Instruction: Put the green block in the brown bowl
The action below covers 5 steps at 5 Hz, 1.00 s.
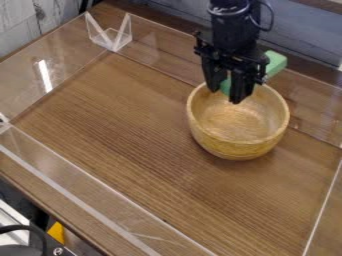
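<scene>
Camera view: small bright green rectangular block (274,64) is held above round tan wooden bowl's (238,146) far rim, in black gripper (237,97). Gripper fingers part-spread, gripping the block, tips over the rim; block's long axis cannot be told.

There are no words, numbers, labels or signs to read anywhere here.

Dark wood-grain worktop (120,140) fills view. Clear acrylic walls (40,75) enclose it, catching pale glare. Small clear angled stand (110,32) at far left corner. Dark area beyond near edge.
</scene>
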Motion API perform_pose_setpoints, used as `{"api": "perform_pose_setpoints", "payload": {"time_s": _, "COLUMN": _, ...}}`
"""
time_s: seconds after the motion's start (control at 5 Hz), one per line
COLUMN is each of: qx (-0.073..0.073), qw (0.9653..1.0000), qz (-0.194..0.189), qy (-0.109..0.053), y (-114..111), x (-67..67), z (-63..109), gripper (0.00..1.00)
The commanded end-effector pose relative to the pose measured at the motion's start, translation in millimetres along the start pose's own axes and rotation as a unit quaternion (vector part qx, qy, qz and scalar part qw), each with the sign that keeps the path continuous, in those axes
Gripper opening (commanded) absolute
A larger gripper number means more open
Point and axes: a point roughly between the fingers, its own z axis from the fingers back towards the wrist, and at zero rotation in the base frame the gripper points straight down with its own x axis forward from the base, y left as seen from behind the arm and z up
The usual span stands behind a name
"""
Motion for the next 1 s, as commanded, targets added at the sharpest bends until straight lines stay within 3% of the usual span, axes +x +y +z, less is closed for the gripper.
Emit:
{"api": "perform_pose_setpoints", "payload": {"time_s": 0.0, "qx": 0.005, "qw": 0.9992, "qz": -0.026, "qy": -0.029, "y": 1, "x": 10.9, "z": 17.9, "gripper": 0.0}}
{"api": "perform_pose_setpoints", "payload": {"time_s": 0.2, "qx": 0.009, "qw": 0.9994, "qz": 0.001, "qy": -0.032, "y": -4, "x": 7.5, "z": 15.3, "gripper": 0.0}}
{"api": "perform_pose_setpoints", "payload": {"time_s": 0.4, "qx": 0.011, "qw": 0.9993, "qz": 0.02, "qy": -0.03, "y": -6, "x": 11.2, "z": 21.4, "gripper": 1.0}}
{"api": "perform_pose_setpoints", "payload": {"time_s": 0.6, "qx": 0.015, "qw": 0.9985, "qz": 0.041, "qy": -0.032, "y": -5, "x": 14.5, "z": 34.2, "gripper": 1.0}}
{"api": "perform_pose_setpoints", "payload": {"time_s": 0.8, "qx": 0.02, "qw": 0.9979, "qz": 0.053, "qy": -0.033, "y": -2, "x": 16.7, "z": 28.7, "gripper": 1.0}}
